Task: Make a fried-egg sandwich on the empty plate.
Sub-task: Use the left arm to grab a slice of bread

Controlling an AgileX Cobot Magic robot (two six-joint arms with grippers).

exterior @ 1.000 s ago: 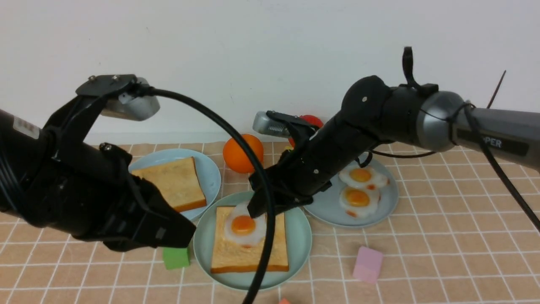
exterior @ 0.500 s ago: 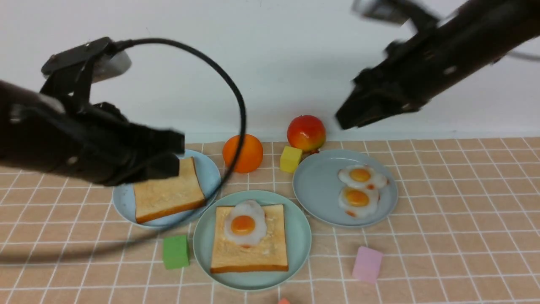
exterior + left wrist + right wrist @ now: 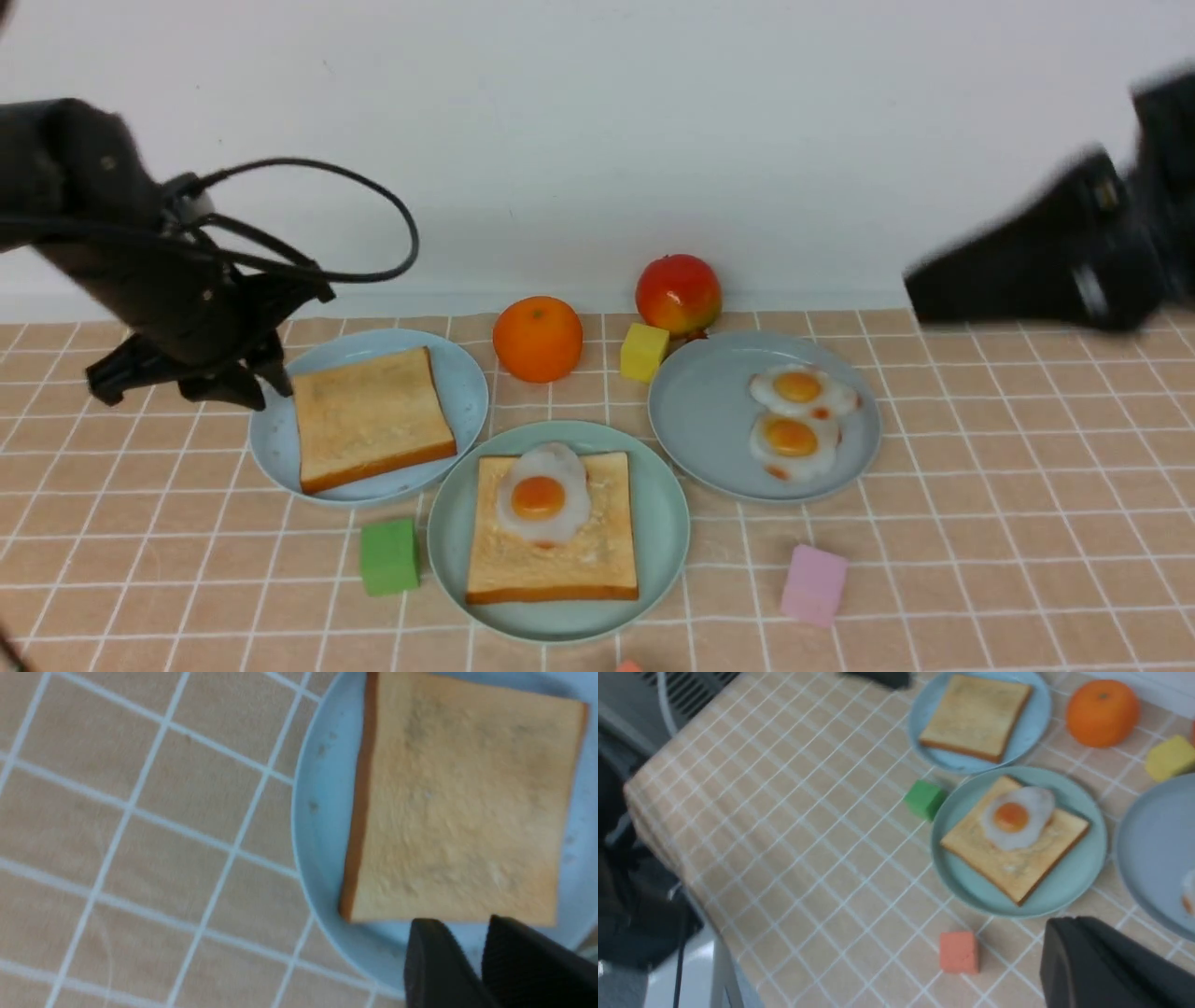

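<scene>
The mint-green plate (image 3: 665, 523) sits low in the centre of the front view. A square, golden-toasted bread slice (image 3: 560, 565) lies flat on it, its darker crust toward the bottom of the frame. The fried egg (image 3: 541, 502), wavy glossy white with a round orange yolk, rests on the slice's upper half and seems to overhang its far edge slightly. The second slice (image 3: 372, 417) lies flat and slightly turned on the sky-blue plate (image 3: 462, 373), left of centre.
</scene>
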